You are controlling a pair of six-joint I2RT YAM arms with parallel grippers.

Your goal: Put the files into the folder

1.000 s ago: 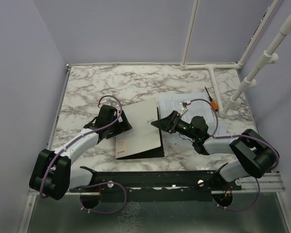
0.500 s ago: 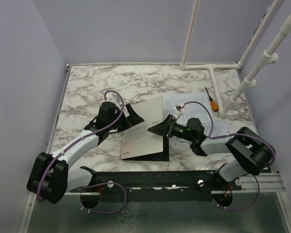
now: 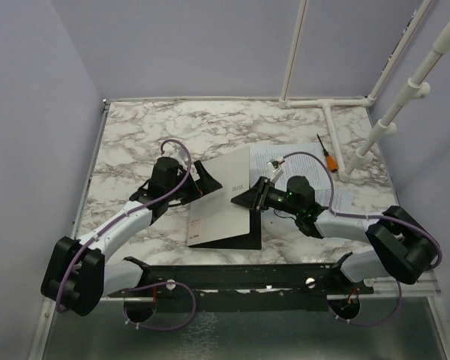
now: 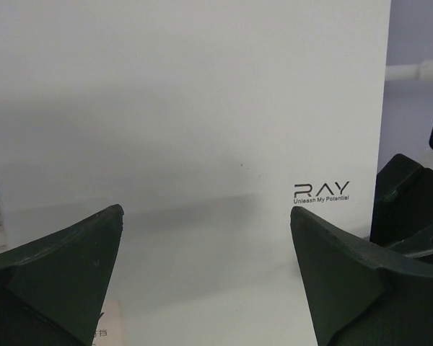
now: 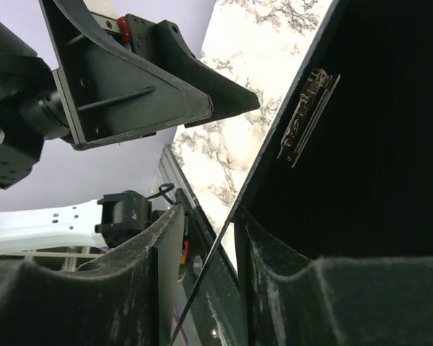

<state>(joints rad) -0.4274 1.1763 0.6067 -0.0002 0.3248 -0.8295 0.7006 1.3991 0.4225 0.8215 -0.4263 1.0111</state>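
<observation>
From above, the grey folder (image 3: 221,202) lies mid-bench (image 3: 135,135), its cover tilted up off the base along the right edge. The left gripper (image 3: 207,184) hovers at the cover's upper-left corner and the right gripper (image 3: 247,201) meets its raised edge. The files (image 3: 319,174) lie flat just right of the folder, under the right arm. In the left wrist view, the jaws are spread wide before the cover. In the right wrist view, the cover's thin edge runs slantwise between narrowed jaws, beside the black inner face and metal clip (image 5: 307,119). I cannot tell whether they truly clamp it.
</observation>
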